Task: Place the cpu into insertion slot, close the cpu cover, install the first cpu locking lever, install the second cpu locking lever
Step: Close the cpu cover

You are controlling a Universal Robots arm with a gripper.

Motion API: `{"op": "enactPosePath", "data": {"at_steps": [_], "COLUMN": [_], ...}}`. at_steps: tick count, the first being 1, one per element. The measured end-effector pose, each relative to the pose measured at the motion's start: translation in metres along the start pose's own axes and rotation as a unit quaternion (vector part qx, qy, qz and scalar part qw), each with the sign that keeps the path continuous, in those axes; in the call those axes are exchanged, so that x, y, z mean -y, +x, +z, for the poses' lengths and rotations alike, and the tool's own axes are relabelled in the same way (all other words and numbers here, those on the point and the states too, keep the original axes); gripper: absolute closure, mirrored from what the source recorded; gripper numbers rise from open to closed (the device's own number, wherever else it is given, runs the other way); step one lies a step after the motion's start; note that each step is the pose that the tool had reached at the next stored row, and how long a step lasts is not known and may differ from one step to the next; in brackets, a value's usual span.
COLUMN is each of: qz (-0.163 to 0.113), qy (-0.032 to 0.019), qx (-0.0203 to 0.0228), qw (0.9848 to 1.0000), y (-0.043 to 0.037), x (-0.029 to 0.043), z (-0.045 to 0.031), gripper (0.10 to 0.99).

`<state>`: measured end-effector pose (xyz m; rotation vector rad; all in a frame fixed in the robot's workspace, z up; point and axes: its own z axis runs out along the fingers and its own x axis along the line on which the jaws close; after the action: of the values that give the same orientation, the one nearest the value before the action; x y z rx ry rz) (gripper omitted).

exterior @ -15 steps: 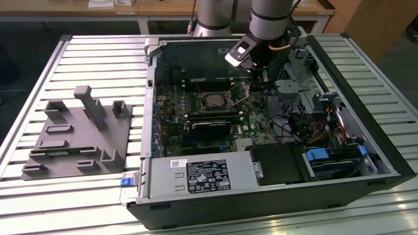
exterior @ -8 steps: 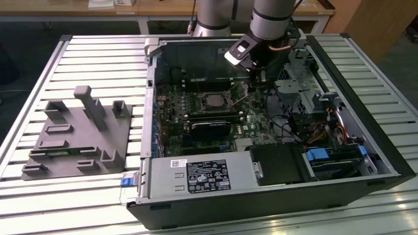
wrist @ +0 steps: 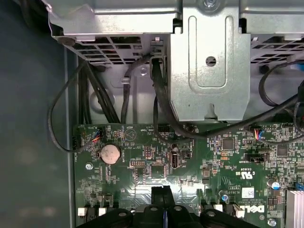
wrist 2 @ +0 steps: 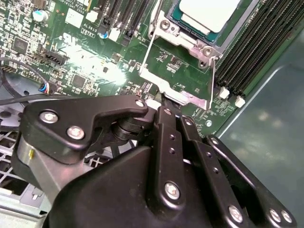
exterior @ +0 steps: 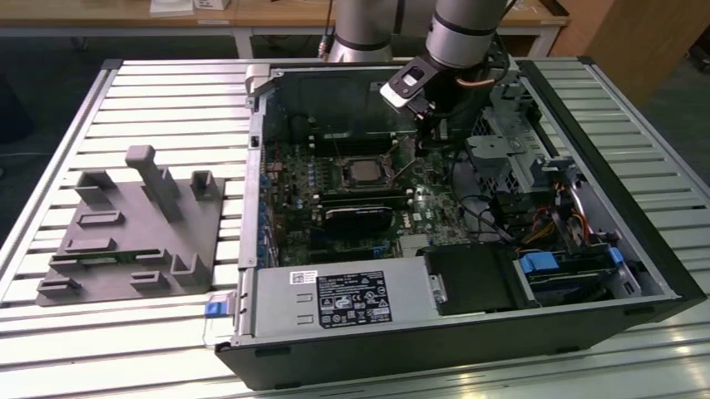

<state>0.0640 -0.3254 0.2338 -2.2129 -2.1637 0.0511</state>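
Finds the cpu (wrist 2: 209, 12) already down in the socket (wrist 2: 189, 42): a small square chip with a dull silver-grey metal top. Lies flat, top face turned toward the open side of the case. Being square, has no long axis, but keeps its edges in line with the black memory slots (wrist 2: 256, 42) beside it. Falls just above the middle of the exterior view.

Leaves the cpu cover (wrist 2: 176, 89) not yet closed: a thin silver frame, swung off the chip about its hinge edge and tilted, with green motherboard (wrist: 190, 161) showing through its centre window.

Has the gripper (wrist 2: 164, 100) at the cover's free edge, jaws drawn narrow with barely a slit between them. Cannot tell whether any metal is pinched.

Further out in the first wrist view: a coin cell (wrist: 110, 153) on the board, black cables (wrist: 159, 95) looping up to a bare steel drive cage (wrist: 209, 57).

In the exterior view, has the grey arm (exterior: 466, 25) reaching down from the upper middle into the computer case (exterior: 466, 349), with a labelled silver power supply (exterior: 332, 295) at the lower centre. Rests all on a slatted worktop (exterior: 166, 91), a grey moulded fixture (exterior: 133, 233) well apart at the exterior view's left.
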Motion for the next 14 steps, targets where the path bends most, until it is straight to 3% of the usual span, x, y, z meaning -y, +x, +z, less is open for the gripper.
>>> {"op": "enactPosePath", "data": {"at_steps": [5, 14], "qz": [0.0, 0.0], "qy": [-0.0003, -0.004], "qx": [-0.0001, -0.0002], "qw": [1.0, 1.0], "y": [-0.0001, -0.0006], "x": [0.0039, 0.025], "z": [0.0003, 0.0014], "gripper": [0.98, 0.98]}}
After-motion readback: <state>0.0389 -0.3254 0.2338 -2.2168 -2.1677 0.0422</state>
